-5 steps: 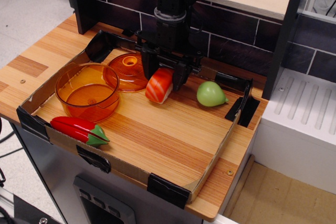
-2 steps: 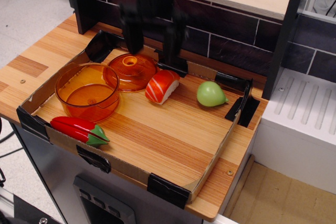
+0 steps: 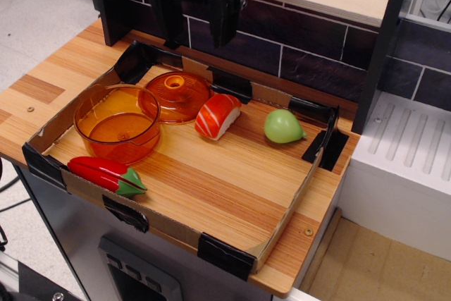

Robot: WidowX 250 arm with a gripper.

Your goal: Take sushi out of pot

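The sushi (image 3: 217, 115), orange-red with white stripes over a white base, lies on the wooden board just right of the orange lid. The pot (image 3: 118, 120), a round transparent orange bowl, stands at the left of the board with nothing in it. My gripper (image 3: 194, 32) is raised above the back edge of the board, behind and above the lid, well clear of the sushi. Its two dark fingers (image 3: 170, 22) hang apart, open and empty.
A flat orange lid with a knob (image 3: 176, 95) lies between pot and sushi. A red pepper with a green stem (image 3: 107, 175) lies at the front left. A green pear-like toy (image 3: 283, 126) sits at the right. A low cardboard wall (image 3: 282, 216) rims the board; a dark brick wall stands behind.
My gripper has let go of the sushi, which now lies on the board, and has risen up and to the left, away from it.
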